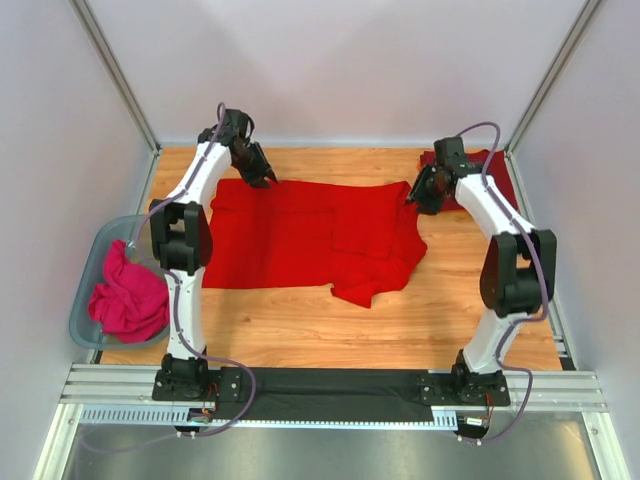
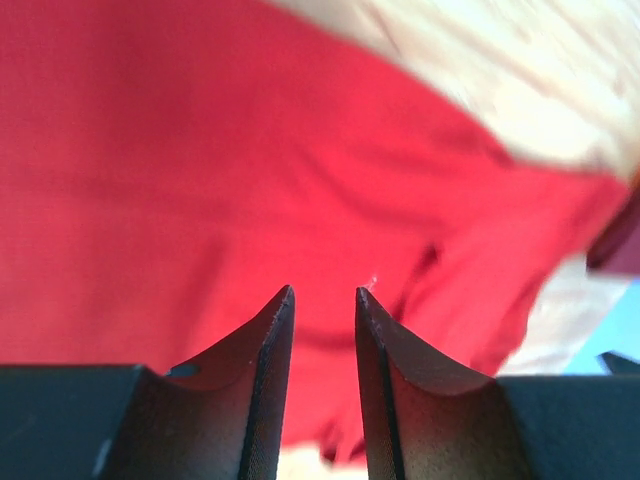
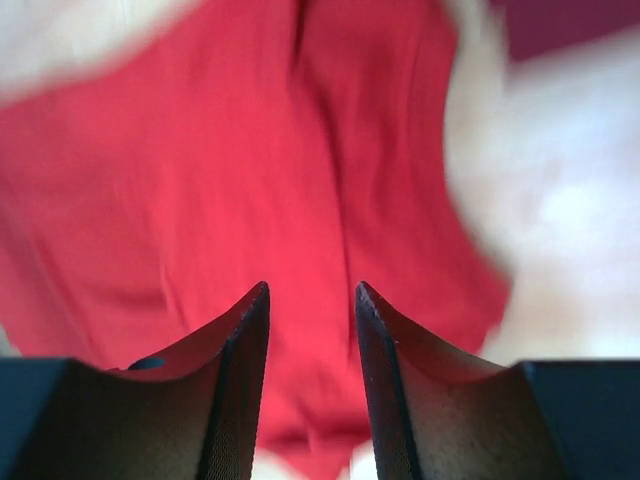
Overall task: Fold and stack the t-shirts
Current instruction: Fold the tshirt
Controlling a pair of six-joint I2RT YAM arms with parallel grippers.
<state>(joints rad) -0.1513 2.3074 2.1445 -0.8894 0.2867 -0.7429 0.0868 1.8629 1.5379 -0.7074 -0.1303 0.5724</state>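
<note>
Now left gripper (image 2: pixel 325 290) and right gripper (image 3: pixel 312 285) hang half-open, empty, over t-shirt (image 1: pixel 300 235).

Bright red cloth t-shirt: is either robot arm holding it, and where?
Nothing is held. The left fingers and right fingers stand open above the bright red cloth t-shirt, empty.

Plain bright red t-shirt (image 1: pixel 300 235); maroon t-shirt (image 1: pixel 497 165); pink cloth (image 1: pixel 130 300); bluish bin (image 1: pixel 88 262).

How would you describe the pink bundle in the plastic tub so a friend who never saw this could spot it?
Find the wooden table; at its left edge sits a clear plastic tub. The crumpled magenta-pink cloth lies heaped inside. Unlike the bright red t-shirt spread out mid-table and the dark maroon cloth at the far right corner, it is bunched up in a container.
</note>
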